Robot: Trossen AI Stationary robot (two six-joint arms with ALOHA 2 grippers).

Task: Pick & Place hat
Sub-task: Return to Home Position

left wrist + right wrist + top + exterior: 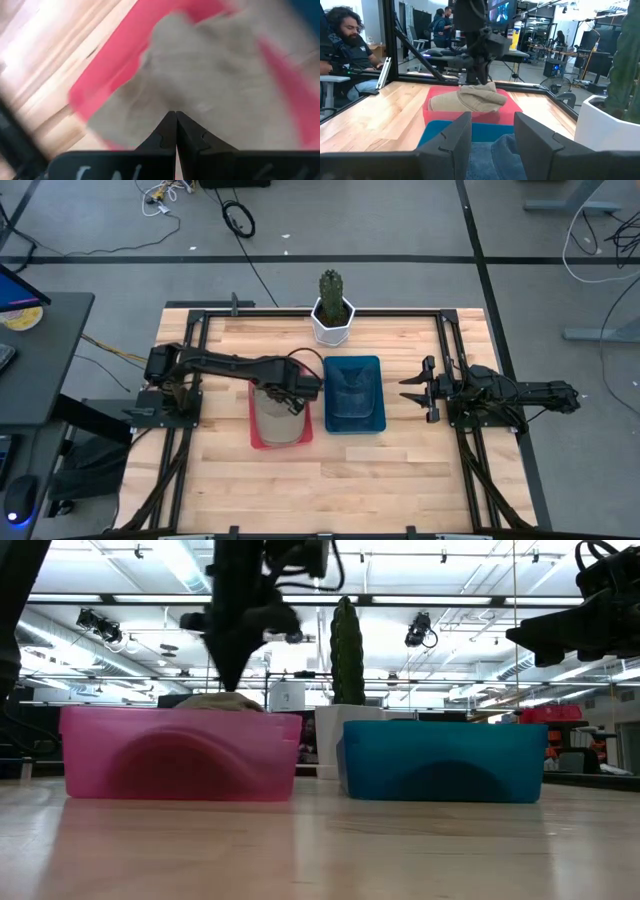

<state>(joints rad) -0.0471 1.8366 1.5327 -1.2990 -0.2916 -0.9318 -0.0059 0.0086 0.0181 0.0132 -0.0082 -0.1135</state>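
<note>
A beige hat (277, 412) lies in the pink bin (257, 442); in the low view the hat (218, 700) peeks just above the pink bin's rim (180, 715). My left gripper (296, 392) stands over it, pointing down, shut; the right wrist view shows the left gripper (482, 80) from across the table. The blue bin (354, 393) beside it holds a dark blue cloth item. My right gripper (418, 390) waits open to the right of the blue bin, its fingers (455, 135) level. My left gripper has its two fingertips shut at the hat's top, coming from above and pointing down. The hat still sits in the pink bin; whether any of its cloth is between the tips, one layer or several, I cannot tell.
A white pot with a cactus (332, 308) stands at the table's far edge, behind the two bins. Bare wooden table (380, 480) lies toward the near edge. Black frame rails (455, 350) run along the table's sides. A person (345, 40) sits beyond the table.
</note>
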